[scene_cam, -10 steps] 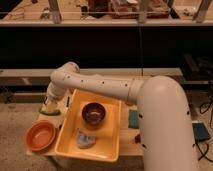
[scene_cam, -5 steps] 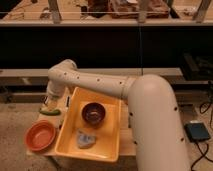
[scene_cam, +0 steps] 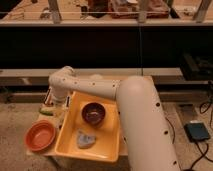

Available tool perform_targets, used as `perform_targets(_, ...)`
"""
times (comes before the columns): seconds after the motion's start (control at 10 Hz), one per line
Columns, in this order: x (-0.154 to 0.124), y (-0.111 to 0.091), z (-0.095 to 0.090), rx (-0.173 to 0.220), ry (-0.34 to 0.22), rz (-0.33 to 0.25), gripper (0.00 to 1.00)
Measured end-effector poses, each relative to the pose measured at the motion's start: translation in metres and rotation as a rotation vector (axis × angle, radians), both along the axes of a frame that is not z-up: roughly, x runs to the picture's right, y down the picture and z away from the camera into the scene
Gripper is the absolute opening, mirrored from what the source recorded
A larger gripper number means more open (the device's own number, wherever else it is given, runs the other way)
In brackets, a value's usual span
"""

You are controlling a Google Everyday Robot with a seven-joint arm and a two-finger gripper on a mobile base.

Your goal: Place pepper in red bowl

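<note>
red bowl (scene_cam: 40, 136): front left, just beside yellow tray (scene_cam: 107, 142). gripper (scene_cam: 56, 102): low beyond the bowl, at tray's left rim; i cannot tell whether it grips anything.

The white arm (scene_cam: 135, 110) reaches across the table (scene_cam: 149, 81) from the lower right and bends down at its far left end. There the gripper (scene_cam: 58, 104) hangs just beside the left rim of the yellow tray (scene_cam: 112, 145), above a pale green item (scene_cam: 46, 111). The red bowl (scene_cam: 40, 136) sits left of the tray, near the gripper but apart from it. In the tray lie a dark maroon bowl (scene_cam: 93, 112) and a crumpled grey-blue piece (scene_cam: 85, 139).
</note>
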State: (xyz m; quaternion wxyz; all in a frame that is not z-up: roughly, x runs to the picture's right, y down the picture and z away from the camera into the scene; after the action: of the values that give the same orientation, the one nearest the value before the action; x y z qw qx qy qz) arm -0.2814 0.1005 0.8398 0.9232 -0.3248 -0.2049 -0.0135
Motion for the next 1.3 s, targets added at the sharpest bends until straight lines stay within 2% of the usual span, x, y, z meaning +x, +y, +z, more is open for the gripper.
perform_targets(0.5,-0.015,-0.008,-0.004,0.022,0.003,-0.037,0.65)
perform_targets(0.9,-0.016,0.011,0.023,-0.003,0.007,-0.038,0.65)
perform_targets(1.3,-0.019,0.024,0.036,-0.011,0.022,-0.031,0.65)
